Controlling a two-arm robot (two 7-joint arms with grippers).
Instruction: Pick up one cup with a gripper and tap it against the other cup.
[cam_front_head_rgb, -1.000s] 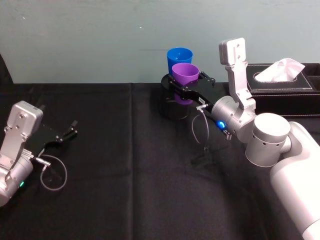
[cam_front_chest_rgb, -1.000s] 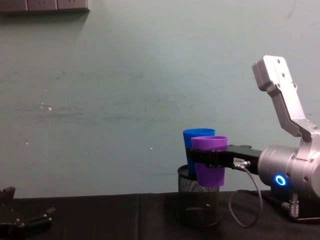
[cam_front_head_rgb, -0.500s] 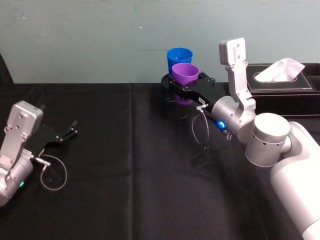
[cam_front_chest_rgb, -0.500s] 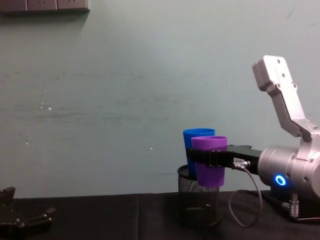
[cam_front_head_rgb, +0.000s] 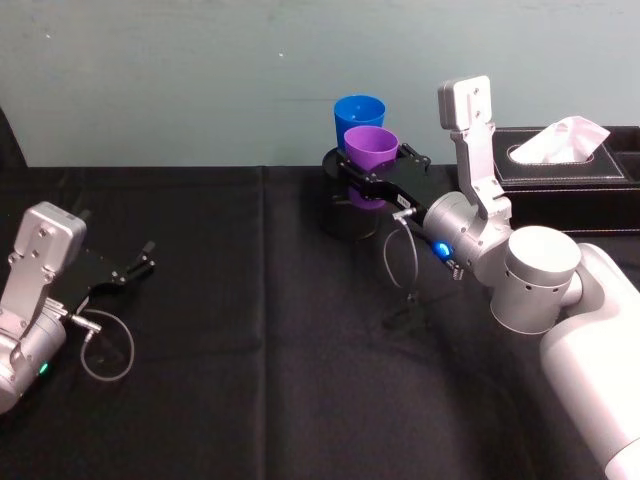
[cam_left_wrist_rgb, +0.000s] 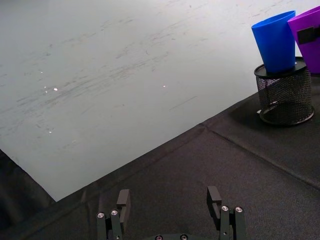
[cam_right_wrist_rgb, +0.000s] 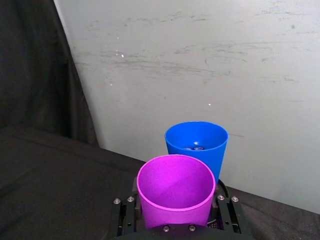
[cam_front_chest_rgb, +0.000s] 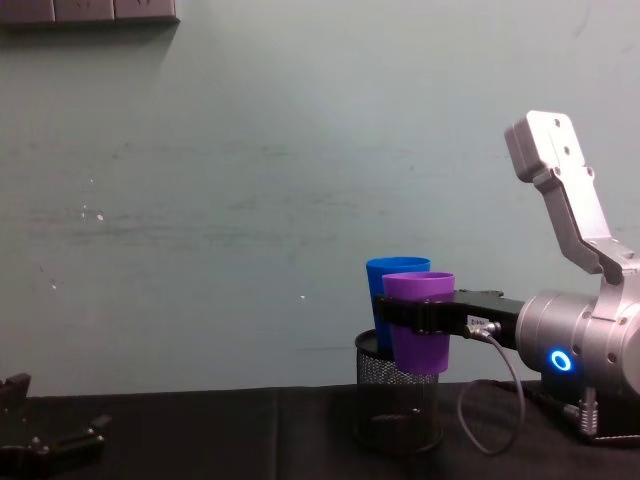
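The right hand (cam_front_chest_rgb: 415, 315) is clamped on the purple tumbler (cam_front_head_rgb: 371, 150), one flat black jaw on each side of its wall a little below the rim. It holds the tumbler upright and clear of the desk (cam_front_head_rgb: 250, 350). In the right wrist view the tumbler's open mouth sits just above the jaws and the cup looks empty.

Just behind it stands the blue tumbler (cam_right_wrist_rgb: 197, 145), also upright, on top of the upturned black wire-mesh pen holder (cam_left_wrist_rgb: 285, 97) at the far edge of the desk by the wall. Something small lies in its bottom, too small to identify.

From the chest view the purple tumbler overlaps the blue one. Its rim is slightly lower, and its base hangs about level with the holder's top. From the left wrist view the two walls meet with no visible gap, but I cannot tell whether they are actually touching or only very close.

The pick-up looks done: the grasp seems square and the cup is lifted. The tap is the step in hand. If the walls are not yet in contact, only a small push toward the blue tumbler is left. That push should be gentle, because the blue cup merely stands on the light mesh holder and could rock or tip.

The left hand (cam_front_head_rgb: 135, 270) is parked low over the desk on the robot's left, well apart from the cups. Its jaws are spread and empty. A black tissue box (cam_front_head_rgb: 560, 165) sits at the far right, clear of the work.
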